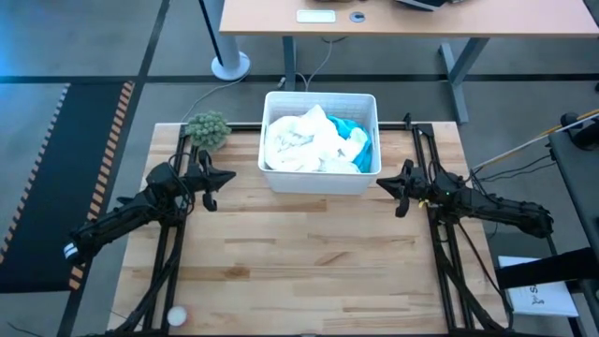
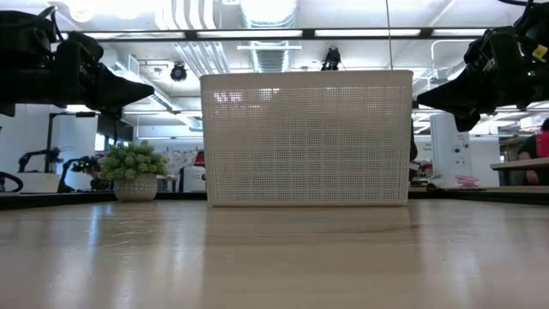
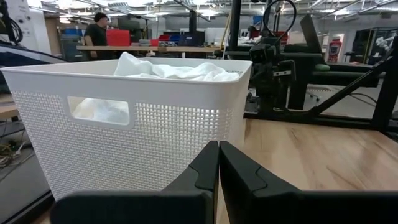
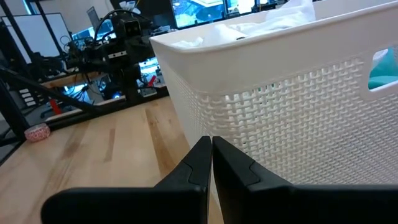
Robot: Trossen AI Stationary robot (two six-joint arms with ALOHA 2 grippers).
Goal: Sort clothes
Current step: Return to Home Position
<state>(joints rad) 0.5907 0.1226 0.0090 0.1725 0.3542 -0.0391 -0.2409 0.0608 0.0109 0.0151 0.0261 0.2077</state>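
Observation:
The clothes lie piled in the white plastic bin (image 1: pixel 321 180) at the table's far middle: a big white garment (image 1: pixel 304 142) on top and a teal-blue piece (image 1: pixel 358 142) at the bin's right side. The white garment also shows above the rim in the left wrist view (image 3: pixel 168 68). My left gripper (image 1: pixel 227 176) is shut and empty, just left of the bin, above the table. My right gripper (image 1: pixel 382 183) is shut and empty, just right of the bin. Other garments are hidden.
A small green fuzzy plant (image 1: pixel 208 129) stands at the table's far left, behind my left gripper. The bin has handle cut-outs in its side walls (image 3: pixel 99 111). Bare wooden tabletop (image 1: pixel 309 262) stretches in front of the bin. A person (image 3: pixel 96 31) stands in the room beyond.

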